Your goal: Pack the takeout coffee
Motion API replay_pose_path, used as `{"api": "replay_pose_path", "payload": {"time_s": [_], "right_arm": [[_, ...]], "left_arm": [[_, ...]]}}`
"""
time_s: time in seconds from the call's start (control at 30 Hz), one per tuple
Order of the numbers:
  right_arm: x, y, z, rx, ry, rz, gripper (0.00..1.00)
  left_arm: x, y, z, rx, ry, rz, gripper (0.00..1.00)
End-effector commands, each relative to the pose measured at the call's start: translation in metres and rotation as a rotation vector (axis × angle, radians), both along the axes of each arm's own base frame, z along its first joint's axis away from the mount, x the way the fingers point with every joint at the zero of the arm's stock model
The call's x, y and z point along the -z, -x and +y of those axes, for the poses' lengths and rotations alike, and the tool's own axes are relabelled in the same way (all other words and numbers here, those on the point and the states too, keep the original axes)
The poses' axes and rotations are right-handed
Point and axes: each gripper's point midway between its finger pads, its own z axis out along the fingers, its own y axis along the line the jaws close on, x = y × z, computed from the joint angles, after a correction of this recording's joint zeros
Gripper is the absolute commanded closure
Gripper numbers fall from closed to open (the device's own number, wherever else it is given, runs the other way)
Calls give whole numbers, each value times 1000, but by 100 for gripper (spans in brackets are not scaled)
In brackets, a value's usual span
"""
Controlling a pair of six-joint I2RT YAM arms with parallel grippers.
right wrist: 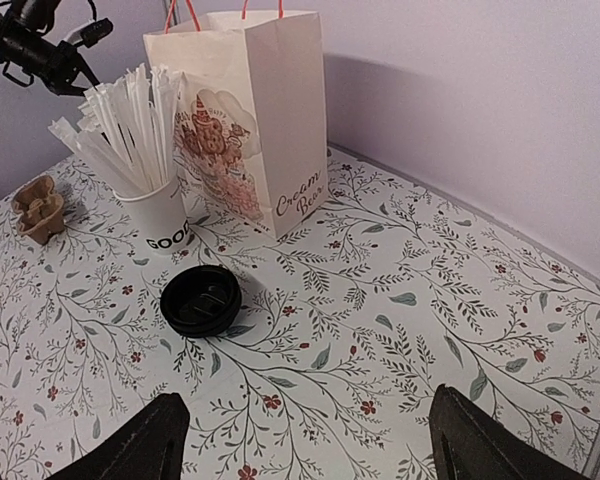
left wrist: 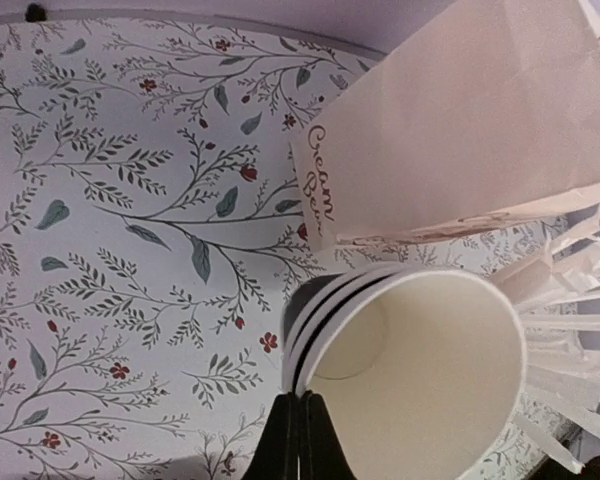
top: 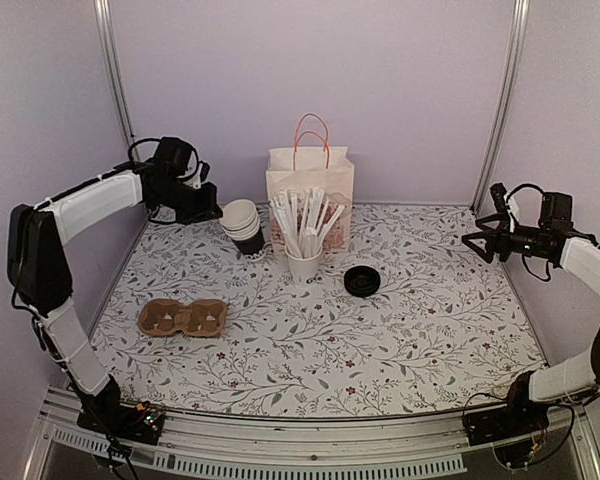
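No lidded dark cup shows. A round black lid point(top: 362, 281) lies alone on the table, also in the right wrist view point(right wrist: 201, 300). A stack of lidless white-rimmed cups point(top: 244, 225) leans by the paper bag. My left gripper point(top: 215, 213) is at its left side. In the left wrist view the gripper point(left wrist: 302, 400) is pinched shut on the rim of the top cup point(left wrist: 410, 370). My right gripper point(top: 477, 242) hangs open and empty above the table's right side, well right of the lid, with its fingers spread wide point(right wrist: 308, 395).
A white paper bag with orange handles point(top: 310, 190) stands at the back middle. A white cup of wrapped sticks point(top: 305, 262) stands in front of it. A brown cardboard cup carrier point(top: 183, 318) lies at the front left.
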Motion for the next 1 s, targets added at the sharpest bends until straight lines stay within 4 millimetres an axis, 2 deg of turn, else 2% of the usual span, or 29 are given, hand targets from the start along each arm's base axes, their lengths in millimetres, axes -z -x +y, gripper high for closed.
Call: {"api": "replay_pose_path", "payload": {"time_s": [0.0, 0.07, 0.1, 0.13, 0.17, 0.2, 0.23, 0.27, 0.3, 0.33, 0.37, 0.4, 0.43, 0.47, 0.5, 0.53, 0.57, 0.6, 0.63, 0.67, 0.97], "right_arm": [[-7, -4, 1, -6, 9, -13, 13], [-6, -4, 1, -7, 13, -13, 14], [-7, -4, 2, -7, 14, -14, 14], [-6, -4, 2, -8, 12, -11, 13], [-5, -4, 2, -9, 11, -10, 13], [-5, -4, 3, -12, 11, -9, 13], [-5, -4, 3, -12, 11, -9, 14], [-5, -4, 3, -11, 13, -5, 14], [-5, -5, 2, -7, 16, -5, 14], [-5, -5, 2, -6, 20, -9, 13], [-6, -5, 2, -7, 21, -11, 13], [-5, -4, 3, -8, 20, -12, 13], [-5, -4, 3, -9, 20, -12, 13], [-5, -4, 3, -9, 19, -9, 14], [-5, -4, 3, -9, 19, -7, 14], [-5, -5, 3, -9, 20, -8, 14], [-5, -5, 3, -9, 20, -8, 14], [-5, -5, 3, -9, 20, -8, 13], [-5, -5, 3, -9, 20, -8, 14], [-5, -5, 3, -10, 20, -7, 13], [-4, -5, 2, -8, 22, -6, 14]], "left_arm": [[-5, 9, 10, 9, 129, 5, 100], [-13, 3, 31, -89, -202, -62, 100], [-13, 6, 24, -54, -204, -44, 100], [-13, 11, -1, 57, -25, -11, 100], [-13, 17, -14, 118, 186, 29, 100], [-15, 14, -10, 94, 246, 18, 100], [-12, 7, 5, 4, 57, -21, 100], [-18, 4, 19, -61, -190, -73, 100], [-18, 4, 29, -83, -299, -63, 100], [-10, 7, 18, -15, -188, -15, 100], [-7, 10, 4, 39, -1, 18, 100], [-5, 10, 2, 21, 47, 12, 100], [-4, 8, 7, -11, -57, -19, 100], [-1, 6, 22, -69, -223, -31, 100], [0, 9, 30, -82, -298, -7, 100], [-2, 8, 24, -50, -249, -5, 100], [-1, 14, -1, 51, -93, 7, 100], [-8, 11, -9, 73, 7, -21, 100], [-8, 22, -26, 141, 167, 11, 100], [-11, 22, -27, 135, 218, 23, 100], [-34, 12, -11, 64, 114, -31, 100]]}}
